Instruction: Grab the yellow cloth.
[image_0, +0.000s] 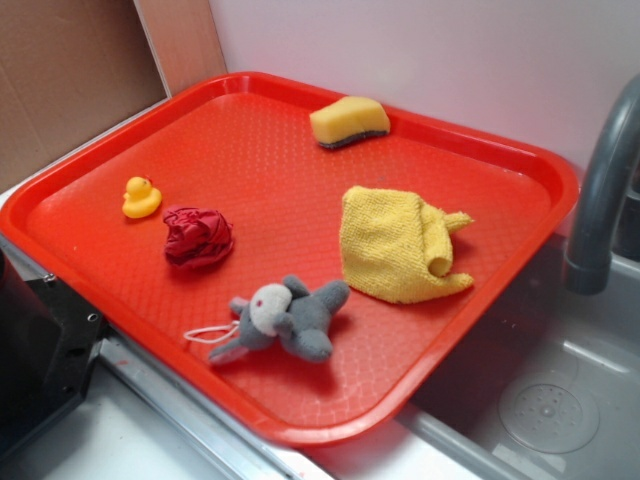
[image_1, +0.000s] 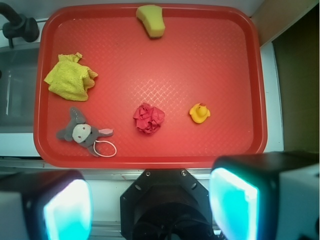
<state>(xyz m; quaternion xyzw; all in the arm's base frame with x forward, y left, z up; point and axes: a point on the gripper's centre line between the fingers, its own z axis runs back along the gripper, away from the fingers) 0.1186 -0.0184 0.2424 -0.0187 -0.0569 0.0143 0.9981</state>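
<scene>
The yellow cloth (image_0: 400, 245) (image_1: 70, 80) lies rumpled on the red tray (image_0: 280, 140) (image_1: 200, 60), on the side nearest the sink, with a pointed corner sticking out. Nothing touches it. In the wrist view my gripper (image_1: 150, 210) is open, its two glowing pads (image_1: 65, 210) wide apart with nothing between them. It hovers high above the tray's near edge, well away from the cloth. The exterior view does not show the fingers.
Also on the tray are a grey plush toy (image_0: 290, 318) (image_1: 80, 132) beside the cloth, a crumpled red rag (image_0: 198, 236) (image_1: 148, 118), a rubber duck (image_0: 141, 197) (image_1: 199, 113) and a yellow sponge (image_0: 349, 122) (image_1: 151, 20). A grey faucet (image_0: 600, 200) and sink (image_0: 550, 400) adjoin the cloth's side.
</scene>
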